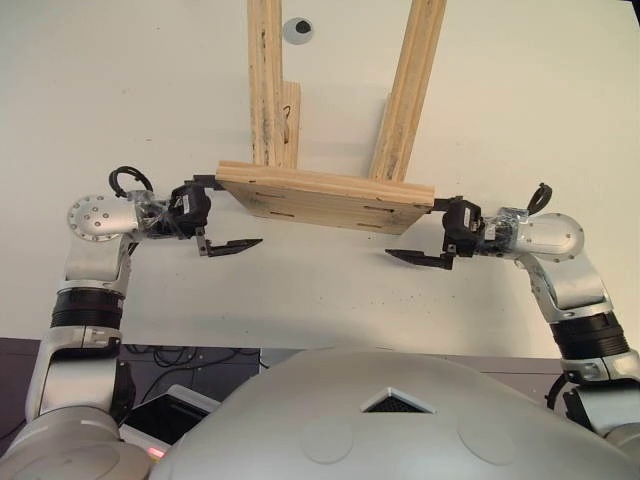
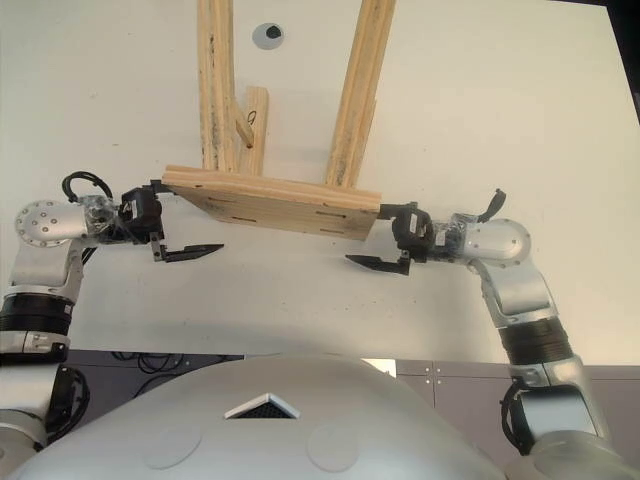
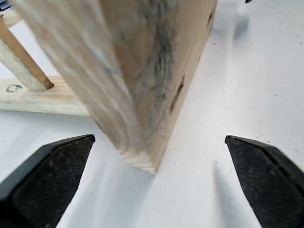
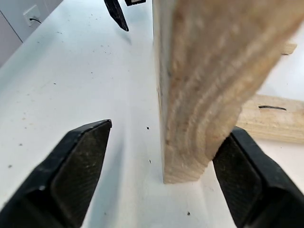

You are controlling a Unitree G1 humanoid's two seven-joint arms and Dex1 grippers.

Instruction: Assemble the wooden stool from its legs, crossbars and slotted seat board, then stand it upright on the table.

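Lying tipped over on the table (image 1: 520, 100) with seat board (image 1: 325, 198) on edge and legs (image 1: 265, 80) running away behind it, bracketed at the board's ends by left gripper (image 1: 240, 209) and right gripper (image 1: 410, 228), both splayed unclenched, likely poised to clamp and right it.

Seat board (image 1: 325, 198) blocks the middle — legs (image 1: 408, 90) behind, passage over table (image 1: 320, 290) in front

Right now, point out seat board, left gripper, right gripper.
Seat board (image 1: 325, 195): left eye view, middle of its slotted face.
Left gripper (image 3: 159, 138): left wrist view, midway between fingertips.
Right gripper (image 4: 171, 128): right wrist view, midway between fingertips.
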